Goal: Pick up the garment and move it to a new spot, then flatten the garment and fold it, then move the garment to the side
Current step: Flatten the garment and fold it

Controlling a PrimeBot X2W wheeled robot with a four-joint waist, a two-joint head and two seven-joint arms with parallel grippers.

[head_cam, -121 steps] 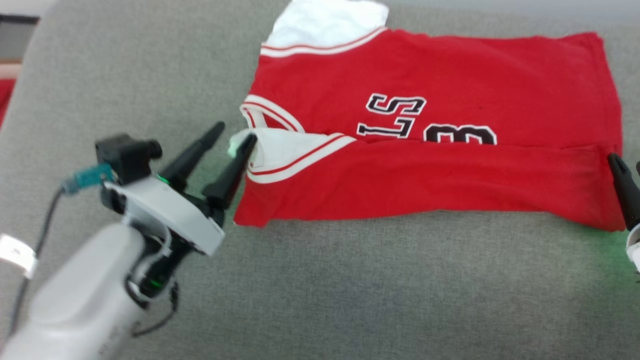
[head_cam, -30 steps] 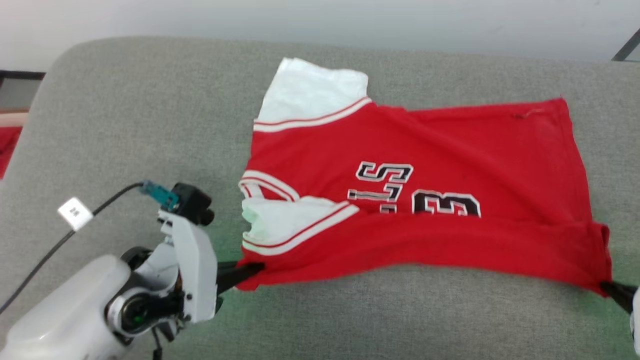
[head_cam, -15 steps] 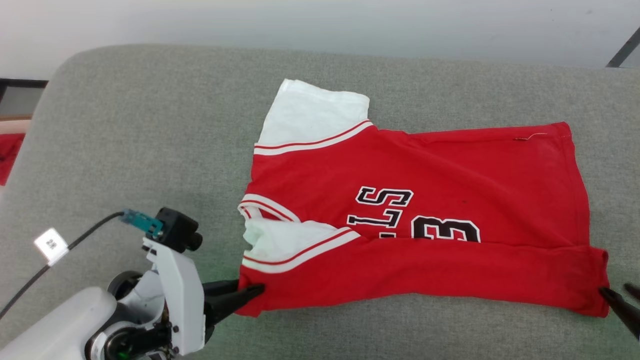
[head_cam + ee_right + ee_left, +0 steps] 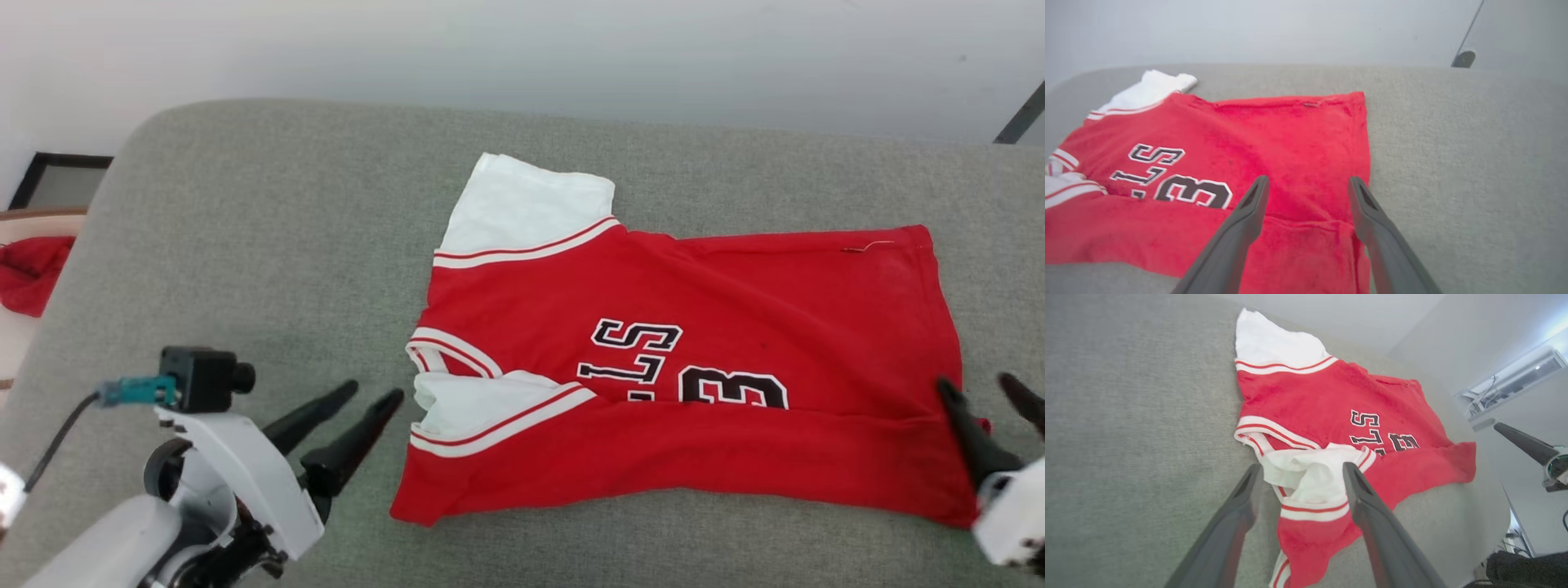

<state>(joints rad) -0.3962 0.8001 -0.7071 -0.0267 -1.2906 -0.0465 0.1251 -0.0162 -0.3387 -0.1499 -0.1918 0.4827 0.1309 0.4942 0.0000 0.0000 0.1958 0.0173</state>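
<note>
Left claw (image 4: 375, 389) is spread wide with nothing in it, sitting just off the left edge of the garment (image 4: 735, 302). Its fingertips are aimed at the white striped panel, with a strip of bare grey cushion (image 4: 245, 245) in between. Right claw (image 4: 974, 380) is wide too with nothing between its fingers, over at the garment's right end. From the head view its inner finger overlaps the red corner, but it's not touching the cloth, it's hanging above it. Most of that claw's body is chopped off by the frame edge too. Garment lies spread across the middle of the cushion, mostly flat, with the near long edge folded up over the body. That fold covers the bottom of the black-and-white lettering (image 4: 645, 351), so I can't read it whole. White sleeve sticks out at the back left. On my left wrist view the fabric near the fingers is bunched up and the lowest bit runs off the frame. Some red cloth (image 4: 28, 273) sits past the cushion's left end, half cut off, no clue what it is.
</note>
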